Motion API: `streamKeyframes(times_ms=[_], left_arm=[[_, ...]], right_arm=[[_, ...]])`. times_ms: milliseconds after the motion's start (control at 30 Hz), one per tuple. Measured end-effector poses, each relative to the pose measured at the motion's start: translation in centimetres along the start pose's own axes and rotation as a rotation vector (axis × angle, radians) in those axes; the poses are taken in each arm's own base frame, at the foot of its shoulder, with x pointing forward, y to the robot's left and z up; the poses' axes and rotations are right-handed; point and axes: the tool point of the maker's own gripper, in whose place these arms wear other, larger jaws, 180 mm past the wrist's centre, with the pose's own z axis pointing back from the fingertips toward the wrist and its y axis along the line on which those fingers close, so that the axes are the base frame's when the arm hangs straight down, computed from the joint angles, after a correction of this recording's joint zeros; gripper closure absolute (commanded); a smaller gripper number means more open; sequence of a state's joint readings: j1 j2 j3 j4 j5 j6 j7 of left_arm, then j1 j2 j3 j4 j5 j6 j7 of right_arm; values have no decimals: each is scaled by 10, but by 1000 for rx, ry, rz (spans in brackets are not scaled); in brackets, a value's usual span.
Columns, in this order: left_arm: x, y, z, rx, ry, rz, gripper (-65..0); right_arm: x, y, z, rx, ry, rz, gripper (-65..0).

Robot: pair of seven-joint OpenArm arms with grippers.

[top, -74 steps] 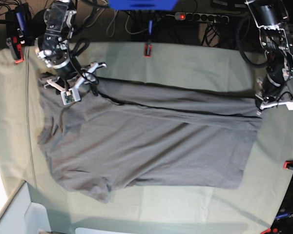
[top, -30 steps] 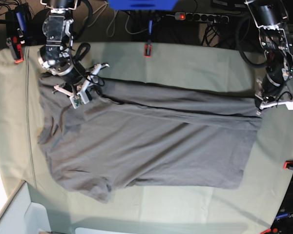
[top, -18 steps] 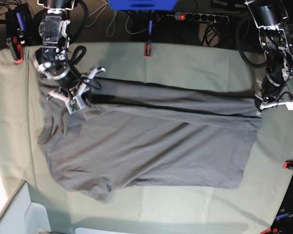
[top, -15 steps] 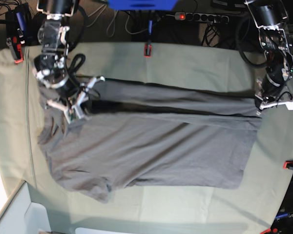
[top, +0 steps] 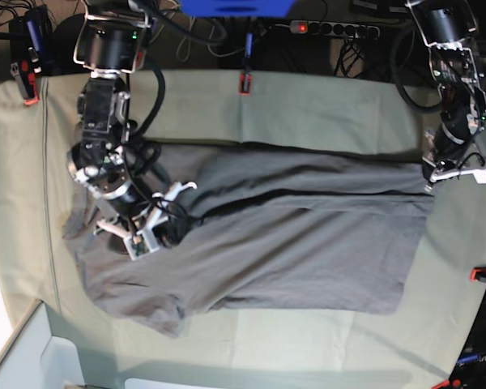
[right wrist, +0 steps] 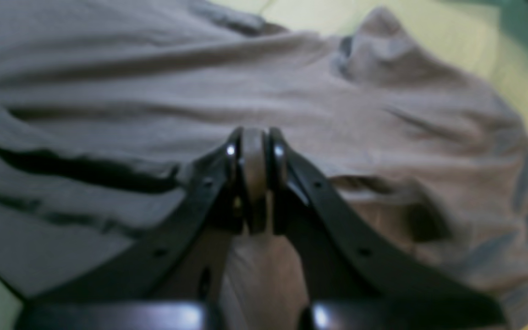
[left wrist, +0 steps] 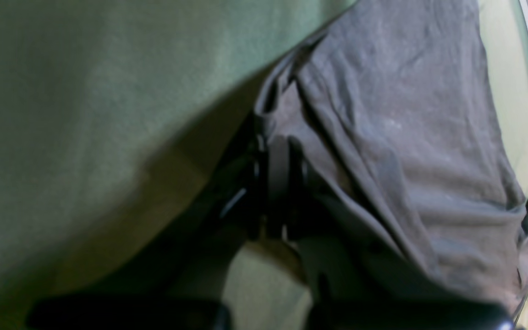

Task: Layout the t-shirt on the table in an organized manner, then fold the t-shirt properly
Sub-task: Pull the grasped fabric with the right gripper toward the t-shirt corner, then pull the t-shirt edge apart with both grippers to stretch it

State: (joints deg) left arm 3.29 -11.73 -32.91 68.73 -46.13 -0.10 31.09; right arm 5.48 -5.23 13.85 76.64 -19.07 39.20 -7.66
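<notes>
The right gripper (right wrist: 255,151) is clamped on a pinch of the t-shirt (top: 292,243); its wrist view shows a band of grey cloth squeezed between the two black fingers (right wrist: 227,156). In the base view this gripper (top: 150,227) sits over the left part of the shirt, with a fold of the far edge drawn toward the near side beneath it.

The shirt is plain dark grey and lies spread across the middle of the table (top: 324,105), its long side running left to right. Its near edge is fairly straight, with a rounded, slightly rumpled corner at the near left. The left end is bunched and uneven. Across the far part a dark crease runs from the right gripper to the right end, where a strip of cloth is doubled over the body. The right edge is straight. The surface shows soft wrinkles but no print.

At the far right corner of the shirt the left gripper (top: 437,172) is closed on the cloth; its wrist view, dim and blurred, shows the dark fingers (left wrist: 255,183) pressed together on the edge of the grey fabric where it meets the pale green table cloth.

A red clip (top: 245,83) holds the table's far edge.
</notes>
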Motion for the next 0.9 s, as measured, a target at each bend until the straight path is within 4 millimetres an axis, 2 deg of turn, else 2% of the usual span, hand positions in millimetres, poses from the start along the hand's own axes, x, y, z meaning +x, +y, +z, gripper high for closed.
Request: streamKeyframes(times_ms=[167, 267, 367, 467, 633, 800, 900], left_arm=[[0, 0, 0, 1, 0, 0, 0], [0, 0, 0, 0, -1, 0, 0], [0, 0, 0, 0, 1, 0, 0], [0, 0, 0, 0, 0, 1, 0], [0, 0, 0, 0, 1, 1, 0], [0, -1, 0, -2, -1, 2, 0], [0, -1, 0, -2, 0, 2, 0]], right_arm=[[-19, 4, 3, 10, 43, -11, -266], [-23, -4, 9, -6, 52, -1, -328], [-30, -18, 26, -49, 56, 8, -331], [-47, -42, 49, -126, 92, -6, -331], [-87, -68, 86, -231, 163, -70, -335], [-126, -76, 120, -289, 245, -118, -335], [-143, -76, 133, -304, 278, -143, -335]])
